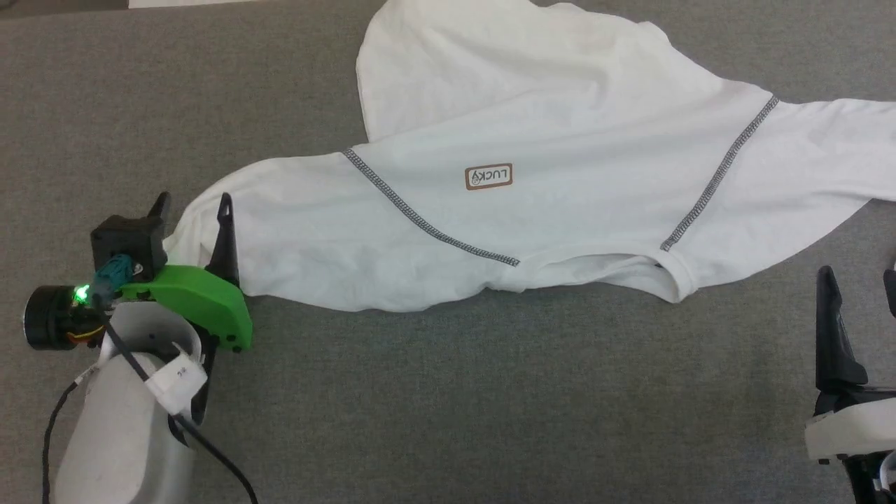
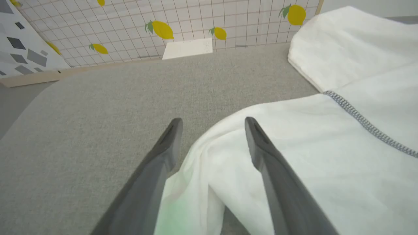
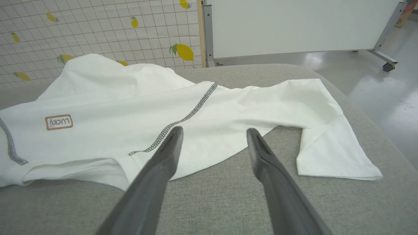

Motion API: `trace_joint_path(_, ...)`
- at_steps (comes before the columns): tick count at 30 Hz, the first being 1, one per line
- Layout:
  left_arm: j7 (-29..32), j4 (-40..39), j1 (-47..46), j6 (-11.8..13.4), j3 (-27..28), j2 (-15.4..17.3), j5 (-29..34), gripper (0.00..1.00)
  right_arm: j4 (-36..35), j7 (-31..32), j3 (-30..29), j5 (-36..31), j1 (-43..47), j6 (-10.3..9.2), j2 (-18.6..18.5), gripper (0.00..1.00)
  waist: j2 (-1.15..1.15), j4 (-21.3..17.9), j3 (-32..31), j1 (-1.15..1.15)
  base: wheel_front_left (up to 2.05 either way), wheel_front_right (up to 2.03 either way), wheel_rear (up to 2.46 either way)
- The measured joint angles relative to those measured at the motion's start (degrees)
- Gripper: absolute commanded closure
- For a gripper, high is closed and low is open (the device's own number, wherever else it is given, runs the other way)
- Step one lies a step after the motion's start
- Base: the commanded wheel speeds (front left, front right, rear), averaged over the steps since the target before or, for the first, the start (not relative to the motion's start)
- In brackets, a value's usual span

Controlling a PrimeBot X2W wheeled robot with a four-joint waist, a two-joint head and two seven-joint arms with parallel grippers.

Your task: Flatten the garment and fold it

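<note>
Head view: the white long-sleeved shirt (image 1: pixel 560 140) is spread over the grey table (image 1: pixel 490 406); its sleeve end is straddled by the wide-spread left gripper (image 1: pixel 194 203); the right gripper (image 1: pixel 859 276) is likewise held wide, off the cloth.

The word "LUCKY" is printed on a small brown-bordered patch (image 1: pixel 488 176) on the shirt (image 1: pixel 560 105), near its collar edge, and is seen upside down. Marks on a white tag (image 1: pixel 178 378) cannot be read.
</note>
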Motion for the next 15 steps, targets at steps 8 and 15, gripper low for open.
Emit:
trace_joint_path(8,-4.04,-15.29,6.02,-4.10,-5.17,-0.42,-0.62,0.00,0.31,0.35,0.14,0.14,0.46,0.00,0.00,0.00,0.00,0.40,-3.52,0.00,0.00,0.00,0.00)
trace_joint_path(15,1.40,-18.76,9.28,-8.26,-15.28,1.69,4.07,0.00,-0.14,0.60,1.09,0.73,0.61,0.00,0.01,0.00,0.00,0.05,-4.36,0.00,0.00,0.00,0.00)
